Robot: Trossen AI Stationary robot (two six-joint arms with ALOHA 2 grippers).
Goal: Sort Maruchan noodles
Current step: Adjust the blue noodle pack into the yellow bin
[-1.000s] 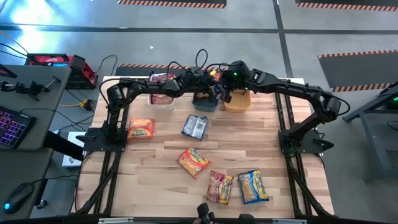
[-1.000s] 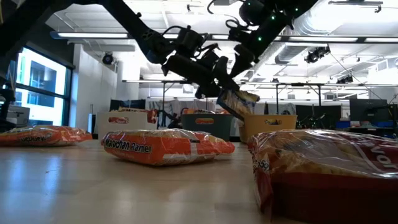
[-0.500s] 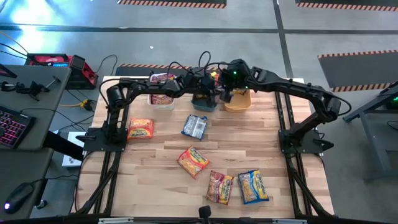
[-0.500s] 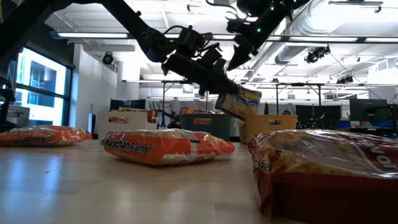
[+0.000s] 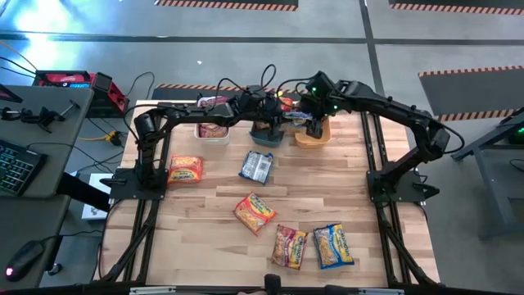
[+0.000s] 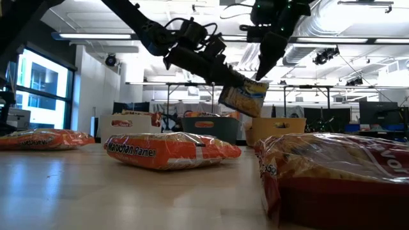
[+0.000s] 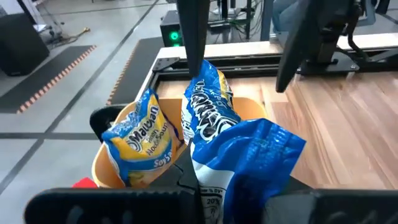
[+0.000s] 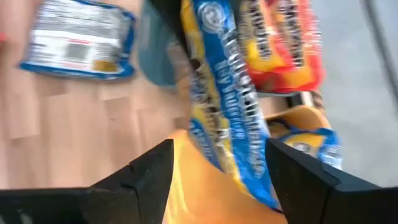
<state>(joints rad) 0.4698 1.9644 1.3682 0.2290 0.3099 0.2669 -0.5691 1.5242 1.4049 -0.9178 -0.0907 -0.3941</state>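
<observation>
Gripping: left tool point(image 6: 238, 78) clamps blue-and-yellow packet point(image 6: 243, 97) by its end, above orange bin point(image 5: 312, 133).
Right tool point(image 5: 309, 115): fingers spread, nothing held, close beside.
Handling: light, crinkly, slippery; pinch the sealed edge.
Tabletop point(image 5: 205, 205): other packets scattered.

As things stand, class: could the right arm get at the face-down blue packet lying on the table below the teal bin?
Probably yes. The right claw is open and empty above the orange bin, and bare table separates it from the face-down blue packet.
</observation>
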